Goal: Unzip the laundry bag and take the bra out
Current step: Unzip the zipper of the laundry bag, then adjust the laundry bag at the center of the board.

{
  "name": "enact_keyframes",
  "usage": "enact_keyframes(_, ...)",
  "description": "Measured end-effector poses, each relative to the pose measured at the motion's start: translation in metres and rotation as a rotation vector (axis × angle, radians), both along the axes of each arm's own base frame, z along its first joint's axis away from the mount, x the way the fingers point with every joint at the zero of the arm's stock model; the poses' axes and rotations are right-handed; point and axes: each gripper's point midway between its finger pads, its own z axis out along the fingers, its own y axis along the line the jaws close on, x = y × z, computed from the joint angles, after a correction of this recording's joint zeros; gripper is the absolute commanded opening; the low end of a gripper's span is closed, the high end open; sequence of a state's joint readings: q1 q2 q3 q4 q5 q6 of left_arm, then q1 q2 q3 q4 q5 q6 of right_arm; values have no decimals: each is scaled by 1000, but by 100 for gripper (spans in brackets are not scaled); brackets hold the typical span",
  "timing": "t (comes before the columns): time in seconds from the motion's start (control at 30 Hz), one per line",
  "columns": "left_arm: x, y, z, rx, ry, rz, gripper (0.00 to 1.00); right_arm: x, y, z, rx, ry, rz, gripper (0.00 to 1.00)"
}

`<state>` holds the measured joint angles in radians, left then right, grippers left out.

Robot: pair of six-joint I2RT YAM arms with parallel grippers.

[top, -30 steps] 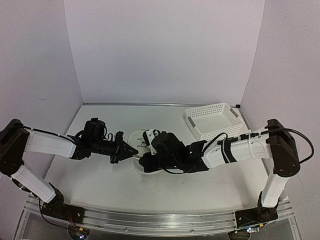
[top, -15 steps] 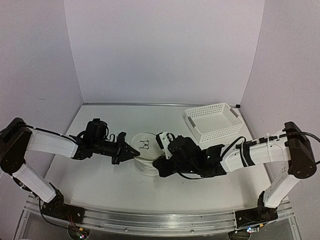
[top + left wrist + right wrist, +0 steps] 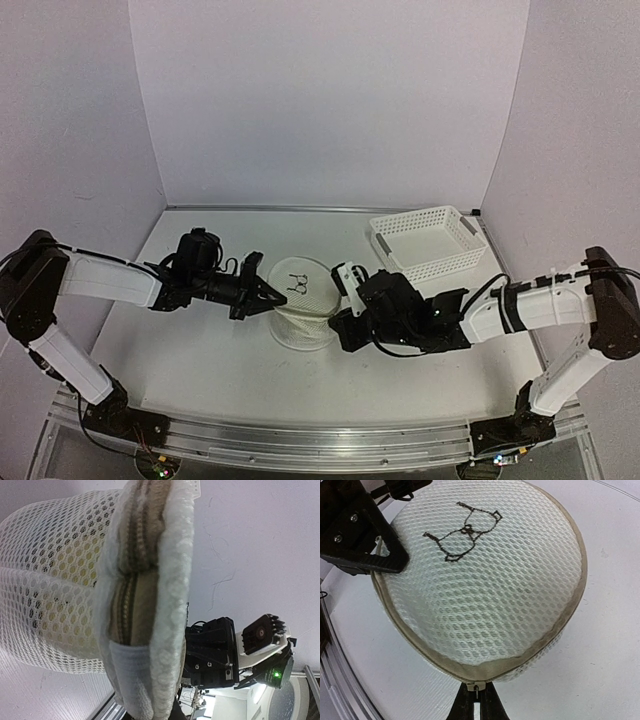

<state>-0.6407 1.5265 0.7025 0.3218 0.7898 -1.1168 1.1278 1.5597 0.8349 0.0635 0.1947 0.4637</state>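
From above, the small round white mesh laundry bag (image 3: 308, 292) stands on the white table (image 3: 200, 350), the left gripper (image 3: 267, 299) clamped on its rim. Left wrist: the beige zipper seam (image 3: 132, 540) bunches, so hold it taut. Right wrist: the right gripper (image 3: 476, 704) pinches the small metal zipper pull (image 3: 477, 687); I'd draw it steadily along the curve.

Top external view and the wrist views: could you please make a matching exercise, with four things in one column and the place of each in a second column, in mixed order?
Things:
1. laundry bag
2. basket
3. left fingers
4. right fingers

Places:
A. closed on the zipper pull
B. far right corner of the table
C. closed on the bag's rim, away from the zipper pull
D. between the two arms, pictogram face on top

Pairs: 1-D, 2-B, 3-C, 4-A
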Motion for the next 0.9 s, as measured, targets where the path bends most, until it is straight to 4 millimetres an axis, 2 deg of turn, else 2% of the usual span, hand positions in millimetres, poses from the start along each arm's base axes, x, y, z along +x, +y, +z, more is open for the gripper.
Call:
enact_keyframes(0.2,2,-8,16,-31,-100,-71,0,19,-28,-1,-16,-11,-29,0)
enact_keyframes(0.3,3,-13,27,-55,-145,-110,0,26,-37,4,-7,-19,-29,0)
enact_keyframes(0.47,7,-19,30,-65,-185,-152,0,36,-47,12,-2,-40,-20,0)
enact_keyframes(0.73,30,-27,40,15,-273,-215,0,30,-52,22,5,-45,21,0)
enact_keyframes(0.9,43,-28,43,51,-292,-238,0,19,-44,25,14,-44,38,0)
